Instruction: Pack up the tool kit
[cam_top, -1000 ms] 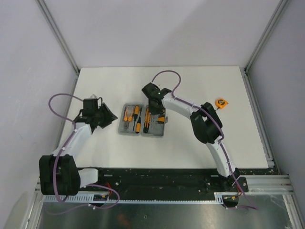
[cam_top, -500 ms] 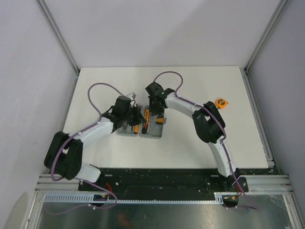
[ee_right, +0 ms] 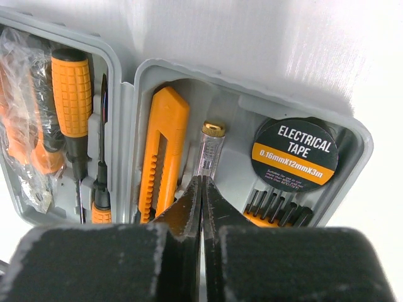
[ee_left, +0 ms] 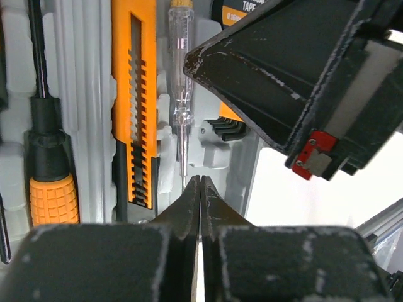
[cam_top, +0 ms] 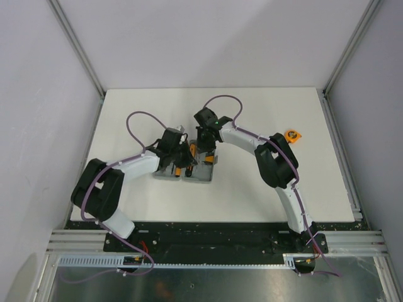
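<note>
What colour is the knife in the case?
Orange. The knife shows best in the right wrist view.

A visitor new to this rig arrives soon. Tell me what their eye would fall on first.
The left end effector and right end effector, both shut, hover close together over the open flat grey plastic hinged case mid-table. Its moulded slots hold a bright orange utility knife and a black roll of electrical tape. A small orange tape measure lies alone on the white table, far to the case's right.
</note>
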